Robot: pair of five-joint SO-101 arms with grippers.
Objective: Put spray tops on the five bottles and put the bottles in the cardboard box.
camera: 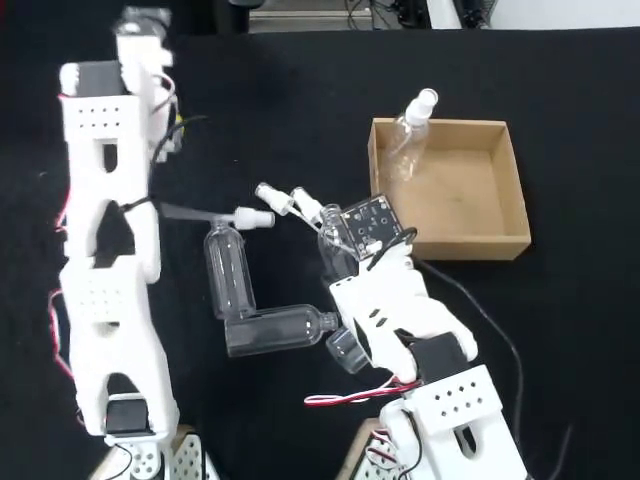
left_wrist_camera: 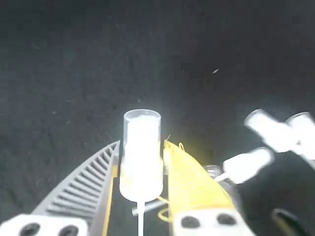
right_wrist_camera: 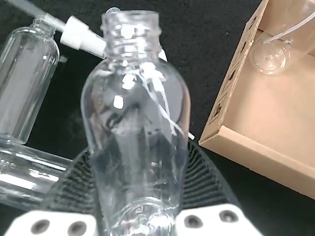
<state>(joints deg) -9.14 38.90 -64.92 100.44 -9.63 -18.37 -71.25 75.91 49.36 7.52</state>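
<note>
My right gripper [camera: 338, 250] [right_wrist_camera: 140, 153] is shut on a clear open-necked bottle [camera: 335, 240] [right_wrist_camera: 138, 123], held upright just left of the cardboard box [camera: 470, 245] [right_wrist_camera: 261, 128]. A capped bottle [camera: 408, 140] [right_wrist_camera: 268, 56] leans in the box's far left corner. My left gripper [camera: 172, 130] [left_wrist_camera: 140, 162] is shut on a white spray top [left_wrist_camera: 141, 152], its tube pointing back toward the camera, at the far left of the table. Three loose spray tops [camera: 270, 195] [left_wrist_camera: 266, 130] lie between the arms. Two open bottles [camera: 228, 270] [camera: 280, 330] lie on the table.
The glass end of another bottle [camera: 345, 350] shows beside my right arm. A red and white cable [camera: 350, 395] trails near that arm's base. The table is black cloth, with bare room to the right of and behind the box.
</note>
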